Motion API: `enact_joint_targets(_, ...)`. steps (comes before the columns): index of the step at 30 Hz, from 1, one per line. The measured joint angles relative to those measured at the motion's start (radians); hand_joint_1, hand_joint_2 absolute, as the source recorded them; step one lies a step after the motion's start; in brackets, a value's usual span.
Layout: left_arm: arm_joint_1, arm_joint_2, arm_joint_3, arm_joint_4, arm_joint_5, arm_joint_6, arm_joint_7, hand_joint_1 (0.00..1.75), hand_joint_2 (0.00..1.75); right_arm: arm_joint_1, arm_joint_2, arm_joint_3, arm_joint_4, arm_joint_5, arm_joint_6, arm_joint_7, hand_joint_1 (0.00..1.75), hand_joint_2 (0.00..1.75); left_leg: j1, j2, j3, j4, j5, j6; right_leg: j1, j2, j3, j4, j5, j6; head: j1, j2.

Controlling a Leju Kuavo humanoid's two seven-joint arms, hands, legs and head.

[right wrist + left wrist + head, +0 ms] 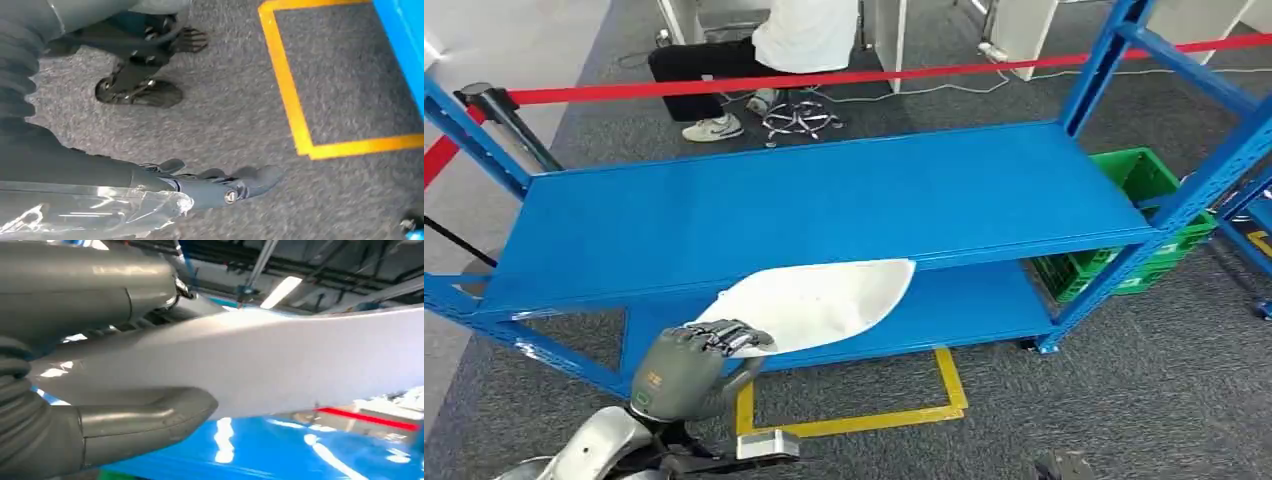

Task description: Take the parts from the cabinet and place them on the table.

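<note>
White part [814,300] — flat curved panel, held at the lower shelf's [984,300] front edge, long axis running along that edge toward the rack's right post. Left hand [689,365] clamps its near-left end, thumb [150,417] beneath, fingers [729,335] over. Right hand [220,187] hangs over the floor [225,100], well apart — fingers loosely extended, holding nothing.

Workshop: blue steel racking [824,200], red barrier tape [874,75], floor markings [864,420].

Bare blue shelf top [824,200], red barrier tape [874,75] and seated person [764,50] beyond
</note>
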Motion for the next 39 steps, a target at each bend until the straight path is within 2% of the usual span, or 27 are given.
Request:
enact_joint_targets(1,0.0,-0.002,0.0,0.0,0.008,0.005,-0.001,1.75,1.75,0.0,0.0,-0.002,0.0,0.0,0.0,0.0,0.0,1.75,0.005,-0.039,-0.007,0.011,-0.03,-0.012,-0.001,0.009,-0.008,0.0,0.01,-0.012,-0.001,0.0)
enact_joint_targets(2,0.005,-0.006,-0.001,0.0,0.018,0.012,-0.006,1.75,1.75,-0.002,-0.001,-0.004,0.0,0.0,0.0,0.0,0.0,1.75,0.006,-0.08,-0.018,0.048,-0.085,-0.015,-0.001,0.018,-0.015,-0.001,0.023,-0.018,-0.002,0.0)
enact_joint_targets(4,0.009,-0.01,-0.001,0.0,0.064,0.032,-0.028,1.75,1.75,-0.008,-0.001,-0.006,0.0,0.003,0.003,0.0,0.0,1.75,0.005,-0.113,-0.06,0.19,-0.198,-0.015,0.001,0.042,-0.047,-0.001,0.05,-0.028,-0.006,0.0)
enact_joint_targets(5,0.011,-0.013,-0.001,0.0,0.086,0.038,-0.04,1.75,1.75,-0.007,0.0,-0.006,0.0,0.003,0.003,0.0,0.0,1.75,0.003,-0.119,-0.077,0.261,-0.232,-0.012,0.004,0.056,-0.064,-0.001,0.062,-0.029,-0.006,0.0)
enact_joint_targets(7,0.016,-0.024,-0.001,0.0,0.121,0.058,-0.059,1.75,1.75,0.0,0.0,-0.008,0.0,0.008,0.003,0.001,0.0,1.75,-0.003,-0.123,-0.061,0.286,-0.218,0.003,0.009,0.08,-0.094,-0.001,0.085,-0.03,-0.006,0.0)
enact_joint_targets(9,0.016,-0.034,-0.001,0.0,0.139,0.077,-0.08,1.75,1.75,0.001,0.0,-0.012,0.0,0.013,0.002,0.002,0.0,1.75,-0.013,-0.135,0.018,0.179,-0.157,0.03,0.016,0.106,-0.121,-0.001,0.11,-0.031,-0.005,0.0)
enact_joint_targets(10,0.015,-0.04,-0.001,0.0,0.149,0.094,-0.096,1.75,1.75,0.0,0.0,-0.014,0.0,0.018,-0.004,0.004,0.0,1.75,-0.021,-0.161,0.081,0.091,-0.137,0.05,0.018,0.121,-0.134,-0.001,0.124,-0.03,-0.006,0.0)
enact_joint_targets(11,0.015,-0.045,-0.001,0.0,0.156,0.11,-0.111,1.75,1.75,-0.001,0.007,-0.015,0.0,0.022,-0.01,0.006,0.0,1.75,-0.029,-0.206,0.135,0.016,-0.155,0.071,0.018,0.128,-0.144,-0.001,0.134,-0.027,-0.003,0.0)
enact_joint_targets(13,0.016,-0.056,-0.001,0.001,0.179,0.136,-0.139,1.75,1.75,-0.001,0.008,-0.017,0.0,0.026,-0.018,0.009,0.0,1.75,-0.028,-0.194,0.141,-0.02,-0.15,0.054,0.017,0.147,-0.149,-0.015,0.161,-0.018,-0.003,0.0)
enact_joint_targets(15,0.016,-0.064,-0.001,0.001,0.185,0.143,-0.145,1.75,1.75,0.008,0.008,-0.018,0.0,0.029,-0.019,0.011,0.0,1.75,-0.03,-0.178,0.135,-0.027,-0.132,0.056,0.014,0.165,-0.152,-0.031,0.185,-0.003,-0.003,0.0)
enact_joint_targets(16,0.015,-0.068,0.0,0.002,0.185,0.145,-0.147,1.75,1.75,0.011,0.005,-0.021,0.0,0.029,-0.02,0.012,0.0,1.75,-0.018,-0.159,0.13,-0.04,-0.112,0.055,0.016,0.149,-0.157,-0.025,0.178,-0.002,-0.006,0.0)
enact_joint_targets(18,0.02,-0.073,-0.002,0.005,0.208,0.124,-0.147,1.75,1.75,0.009,0.005,-0.022,0.0,0.03,-0.019,0.012,0.0,1.75,-0.017,-0.141,0.106,-0.042,-0.089,0.067,0.016,0.073,-0.189,0.06,0.05,0.013,0.011,0.0)
enact_joint_targets(20,0.026,-0.073,-0.003,0.011,0.225,0.106,-0.147,1.75,1.75,0.002,0.005,-0.022,0.0,0.031,-0.018,0.011,0.0,1.75,-0.016,-0.114,0.081,-0.041,-0.069,0.063,0.007,0.049,-0.216,0.206,-0.049,0.026,0.01,0.0)
enact_joint_targets(21,0.028,-0.073,-0.005,0.014,0.235,0.101,-0.147,1.75,1.75,0.001,0.005,-0.023,0.0,0.031,-0.017,0.011,0.0,1.75,-0.015,-0.1,0.064,-0.04,-0.057,0.06,0.002,0.045,-0.219,0.265,-0.058,0.033,0.012,0.0)
enact_joint_targets(22,0.029,-0.072,-0.005,0.018,0.239,0.098,-0.148,1.75,1.75,0.001,0.005,-0.023,0.0,0.032,-0.017,0.011,0.0,1.75,-0.013,-0.087,0.048,-0.039,-0.045,0.056,-0.002,0.044,-0.206,0.288,-0.033,0.04,0.011,0.0)
enact_joint_targets(24,0.033,-0.071,-0.005,0.022,0.241,0.098,-0.151,1.75,1.75,0.003,0.005,-0.023,0.0,0.033,-0.017,0.011,0.0,1.75,-0.008,-0.06,0.018,-0.032,-0.025,0.046,-0.01,0.035,-0.121,0.223,0.047,0.052,0.011,0.0)
enact_joint_targets(25,0.033,-0.071,-0.005,0.022,0.241,0.098,-0.152,1.75,1.75,0.002,0.005,-0.023,0.0,0.033,-0.018,0.011,0.0,1.75,-0.006,-0.052,0.005,-0.026,-0.019,0.038,-0.013,0.016,-0.056,0.147,0.056,0.059,0.011,0.0)
enact_joint_targets(26,0.034,-0.071,-0.005,0.022,0.241,0.098,-0.153,1.75,1.75,-0.002,0.008,-0.023,0.0,0.034,-0.017,0.011,0.0,1.75,-0.01,-0.045,0.0,-0.018,-0.014,0.03,-0.016,-0.027,0.011,0.056,0.01,0.071,0.013,0.0)
enact_joint_targets(27,0.035,-0.069,-0.005,0.022,0.241,0.098,-0.153,1.75,1.75,-0.006,0.014,-0.023,0.0,0.036,-0.016,0.011,0.0,1.75,-0.013,-0.034,-0.008,-0.009,-0.01,0.025,-0.006,-0.037,0.062,-0.026,-0.02,0.067,0.018,0.0)
enact_joint_targets(28,0.035,-0.068,-0.005,0.023,0.241,0.098,-0.154,1.75,1.75,-0.008,0.013,-0.023,0.0,0.035,-0.016,0.011,0.0,1.75,-0.018,-0.021,-0.009,-0.009,0.001,0.021,-0.008,-0.029,0.046,-0.022,-0.022,0.043,0.008,0.0)
enact_joint_targets(30,0.036,-0.067,-0.006,0.023,0.241,0.098,-0.156,1.75,1.75,-0.001,0.013,-0.023,0.0,0.035,-0.017,0.011,0.0,1.75,-0.014,-0.003,-0.012,-0.011,0.017,0.018,-0.004,-0.011,0.025,-0.015,-0.011,0.026,0.007,0.0)
enact_joint_targets(31,0.036,-0.067,-0.007,0.023,0.241,0.098,-0.156,1.75,1.75,0.005,0.013,-0.023,0.0,0.035,-0.017,0.012,0.0,1.75,-0.009,-0.01,-0.017,-0.008,0.012,0.01,-0.005,-0.004,0.016,-0.018,0.0,0.01,0.008,0.0)
enact_joint_targets(33,0.041,-0.066,-0.007,0.023,0.241,0.099,-0.156,1.75,1.75,0.004,0.013,-0.024,0.0,0.036,-0.018,0.013,0.0,1.75,0.0,-0.096,-0.037,0.06,-0.1,-0.004,-0.006,0.015,-0.006,-0.018,0.025,-0.007,0.005,0.0)
enact_joint_targets(35,0.043,-0.063,-0.007,0.025,0.241,0.1,-0.156,1.75,1.75,0.0,0.013,-0.025,0.0,0.036,-0.018,0.013,0.0,1.75,-0.001,-0.119,-0.077,0.219,-0.206,-0.006,-0.003,0.04,-0.04,-0.018,0.051,-0.015,0.003,0.0)
enact_joint_targets(36,0.044,-0.061,-0.007,0.026,0.241,0.1,-0.156,1.75,1.75,0.002,0.013,-0.025,0.0,0.036,-0.019,0.013,0.0,1.75,-0.001,-0.122,-0.086,0.277,-0.229,-0.003,0.0,0.052,-0.055,-0.017,0.062,-0.016,0.004,0.0)
enact_joint_targets(38,0.045,-0.059,-0.007,0.028,0.241,0.103,-0.156,1.75,1.75,0.007,0.013,-0.026,0.0,0.036,-0.019,0.013,0.0,1.75,-0.004,-0.125,-0.055,0.271,-0.196,0.006,0.004,0.072,-0.085,-0.017,0.085,-0.014,0.004,0.0)
enact_joint_targets(39,0.045,-0.058,-0.007,0.029,0.243,0.106,-0.156,1.75,1.75,0.008,0.013,-0.026,0.0,0.035,-0.02,0.014,0.0,1.75,-0.005,-0.128,-0.013,0.216,-0.16,0.015,0.005,0.084,-0.1,-0.017,0.097,-0.013,0.004,0.0)
